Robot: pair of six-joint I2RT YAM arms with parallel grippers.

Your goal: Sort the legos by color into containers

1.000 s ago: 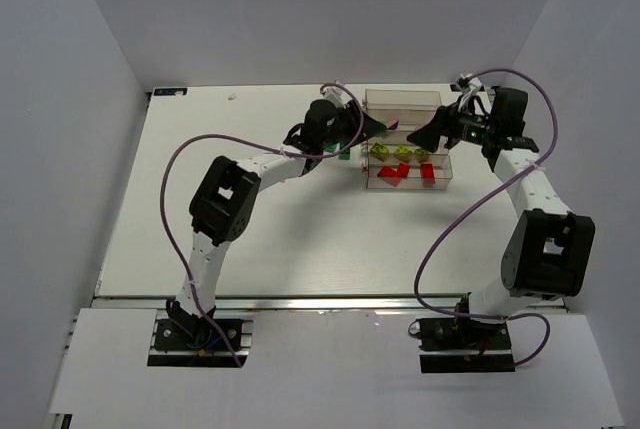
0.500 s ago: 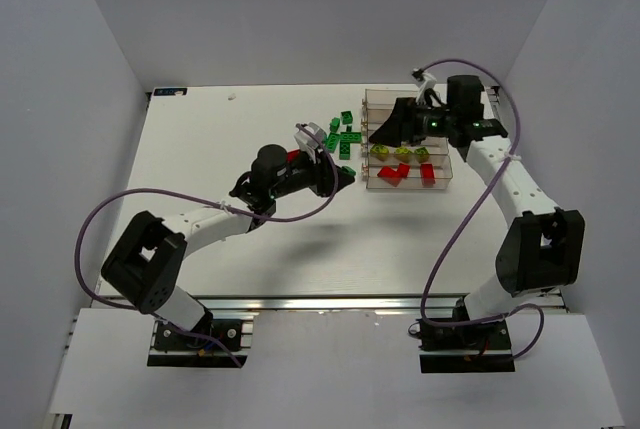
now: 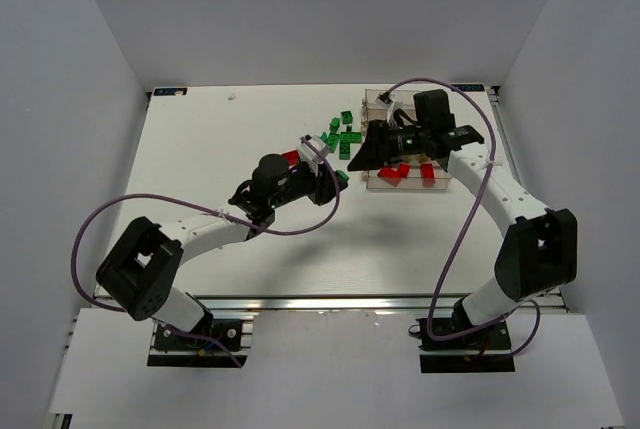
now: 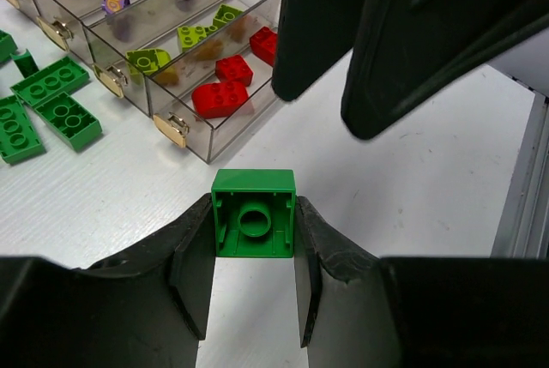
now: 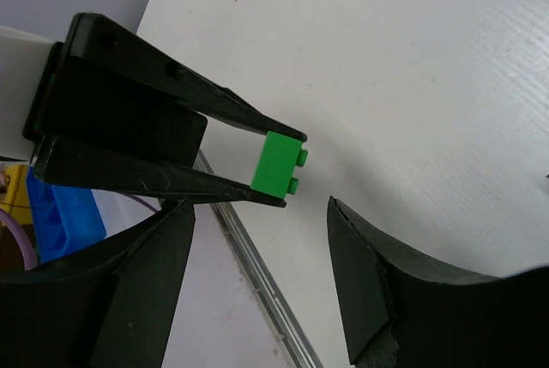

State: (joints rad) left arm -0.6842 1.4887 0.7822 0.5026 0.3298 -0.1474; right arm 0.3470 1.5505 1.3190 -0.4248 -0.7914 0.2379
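A small green brick (image 4: 253, 214) is pinched between the fingertips of the left gripper (image 4: 254, 229), whose jaws are narrowed onto its two sides. The brick's hollow underside faces back along the fingers and its studs point away, towards the right gripper (image 5: 261, 205). Its footprint looks square, so no long axis shows. It sits over the white table (image 4: 412, 205), near the latch end of the clear bins (image 4: 225, 132). The right gripper faces the brick with jaws spread wide, touching nothing.

White table (image 3: 220, 149), loose green legos (image 4: 69, 119) beside joined clear containers (image 4: 230, 128)
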